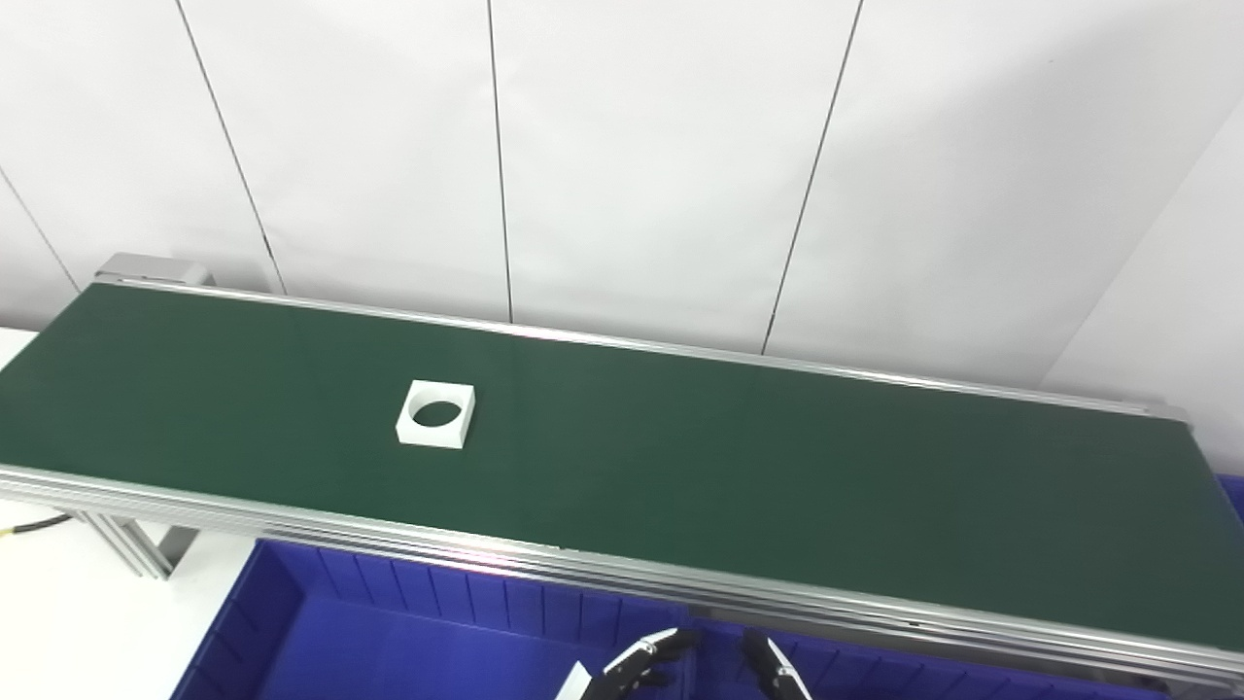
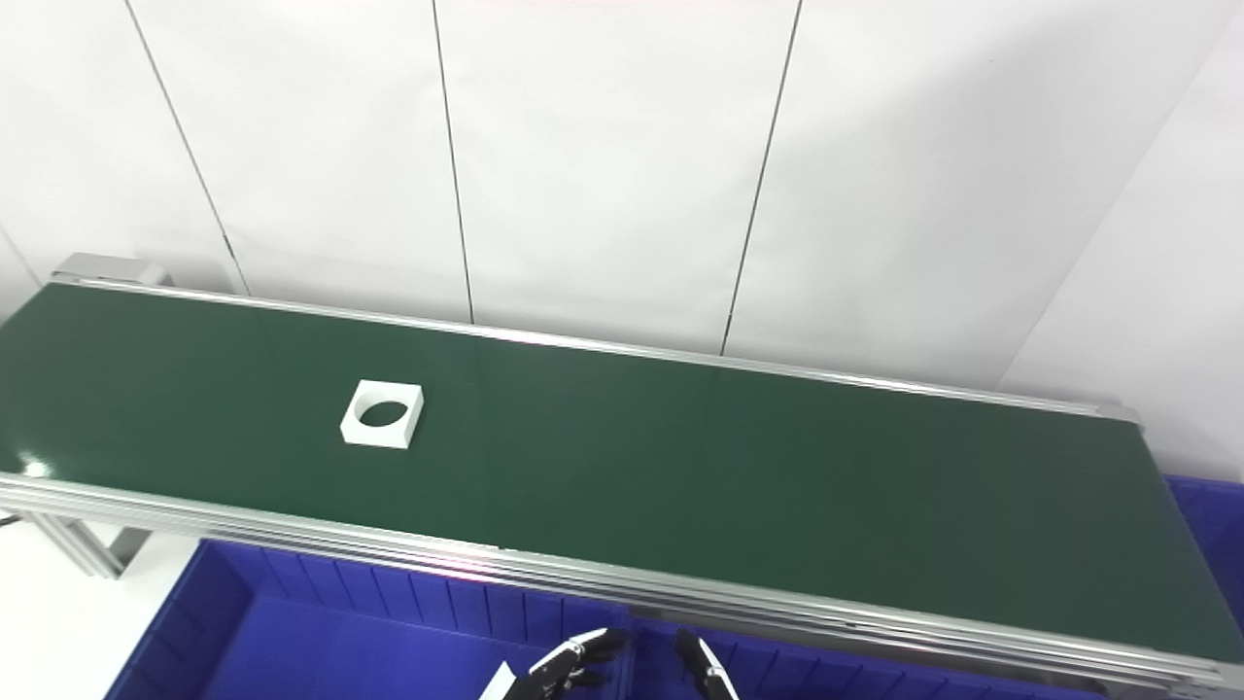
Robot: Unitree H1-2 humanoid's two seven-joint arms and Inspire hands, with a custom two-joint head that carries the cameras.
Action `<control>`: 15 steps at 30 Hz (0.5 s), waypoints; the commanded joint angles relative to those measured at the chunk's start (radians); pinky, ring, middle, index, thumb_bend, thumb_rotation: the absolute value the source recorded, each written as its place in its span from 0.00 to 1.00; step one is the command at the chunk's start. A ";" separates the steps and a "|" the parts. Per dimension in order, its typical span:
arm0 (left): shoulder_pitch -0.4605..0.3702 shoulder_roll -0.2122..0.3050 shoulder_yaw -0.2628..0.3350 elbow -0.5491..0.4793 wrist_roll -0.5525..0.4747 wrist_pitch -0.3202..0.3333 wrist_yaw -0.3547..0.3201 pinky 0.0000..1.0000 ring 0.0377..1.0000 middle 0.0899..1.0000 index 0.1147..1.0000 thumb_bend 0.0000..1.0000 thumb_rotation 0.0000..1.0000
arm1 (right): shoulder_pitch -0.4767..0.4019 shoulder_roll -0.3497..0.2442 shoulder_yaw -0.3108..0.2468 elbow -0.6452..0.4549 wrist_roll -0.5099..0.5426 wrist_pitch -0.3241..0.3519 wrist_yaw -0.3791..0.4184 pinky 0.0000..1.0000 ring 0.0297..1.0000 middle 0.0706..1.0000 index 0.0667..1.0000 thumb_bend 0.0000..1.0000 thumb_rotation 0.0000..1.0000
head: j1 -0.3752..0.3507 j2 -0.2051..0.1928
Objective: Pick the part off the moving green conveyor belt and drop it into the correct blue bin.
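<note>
A white square part with a round hole lies flat on the green conveyor belt, left of the middle. Both hands sit low at the bottom edge, well short of the part and in front of the belt's near rail. Of my left hand only the dark fingertips show; they are stretched out and apart above the blue bin, holding nothing. Of my right hand just a tip or two shows, over the neighbouring blue bin. The palms are out of the picture.
An aluminium rail runs along the belt's near edge, above the bins. A divider wall separates the two front bins. Another blue bin corner shows past the belt's right end. A white panelled wall stands behind the belt.
</note>
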 commanded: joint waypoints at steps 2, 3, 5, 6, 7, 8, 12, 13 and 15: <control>-0.013 0.023 -0.026 -0.111 0.025 -0.034 0.026 0.77 0.83 0.84 0.81 0.83 0.95 | -0.003 0.000 -0.003 -0.025 0.005 -0.051 0.005 0.96 0.94 0.90 0.91 0.87 1.00 | 0.001 0.001; -0.013 0.030 -0.034 -0.133 0.025 -0.034 0.028 0.77 0.83 0.84 0.81 0.83 0.93 | -0.004 0.000 -0.002 -0.025 0.005 -0.051 0.007 0.96 0.95 0.91 0.91 0.87 1.00 | 0.001 0.001; -0.015 0.045 -0.045 -0.198 0.023 -0.034 0.029 0.78 0.83 0.84 0.81 0.82 0.88 | -0.008 -0.003 0.000 -0.023 0.008 -0.051 0.014 0.95 0.94 0.92 0.91 0.86 1.00 | 0.001 0.001; -0.017 0.049 -0.049 -0.221 0.021 -0.034 0.030 0.79 0.83 0.84 0.80 0.81 0.86 | -0.010 -0.004 0.001 -0.022 0.009 -0.051 0.016 0.95 0.94 0.92 0.91 0.85 1.00 | 0.008 -0.001; -0.020 0.055 -0.050 -0.254 0.014 -0.034 0.022 0.79 0.82 0.84 0.80 0.81 0.85 | -0.011 -0.003 0.000 -0.020 0.012 -0.051 0.020 0.95 0.94 0.92 0.91 0.85 1.00 | 0.008 -0.001; -0.025 0.061 -0.050 -0.286 0.009 -0.034 0.014 0.79 0.82 0.83 0.80 0.81 0.83 | -0.011 -0.002 -0.002 -0.019 0.014 -0.051 0.022 0.94 0.94 0.92 0.91 0.85 1.00 | 0.008 -0.001; -0.062 0.078 -0.036 -0.374 0.018 -0.034 -0.003 0.76 0.78 0.79 0.78 0.83 0.73 | -0.013 0.000 -0.006 -0.014 0.015 -0.051 0.027 0.94 0.94 0.92 0.90 0.85 1.00 | 0.012 -0.004; -0.086 0.088 -0.012 -0.395 0.012 -0.033 -0.034 0.76 0.77 0.79 0.78 0.82 0.72 | -0.013 0.001 -0.006 -0.014 0.015 -0.051 0.030 0.95 0.94 0.92 0.90 0.85 1.00 | 0.012 -0.006; -0.125 0.100 0.035 -0.418 0.006 -0.033 -0.082 0.70 0.75 0.76 0.77 0.88 0.50 | -0.014 0.005 -0.011 -0.012 0.022 -0.051 0.039 0.95 0.94 0.92 0.90 0.84 1.00 | 0.010 -0.009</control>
